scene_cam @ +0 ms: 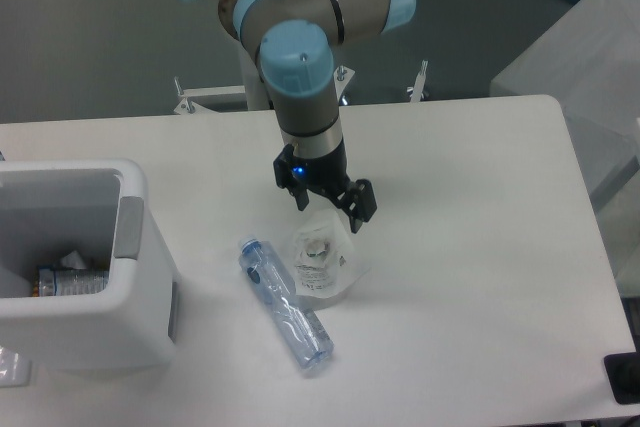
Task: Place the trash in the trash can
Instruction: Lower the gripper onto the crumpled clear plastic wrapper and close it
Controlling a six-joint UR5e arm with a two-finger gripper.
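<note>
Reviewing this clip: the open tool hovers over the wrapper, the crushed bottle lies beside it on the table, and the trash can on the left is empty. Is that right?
Not quite: the trash can is not empty. The camera view shows items already lying inside it. The rest holds: the open tool is over the wrapper, and the crushed bottle lies beside it on the table.

The crushed bottle (285,307) was clear and bluish. It lay flat on the table, its long axis running from about eleven o'clock to five o'clock. The wrapper (322,262), a small flat piece of clear plastic with white print, lay just beside the bottle at its two o'clock side, its edge touching or nearly touching the bottle. The trash can (75,267), a white boxy bin with thick rounded walls and a grey side panel, stood upright well apart at nine o'clock from the bottle, open-topped, with some items inside.
</note>
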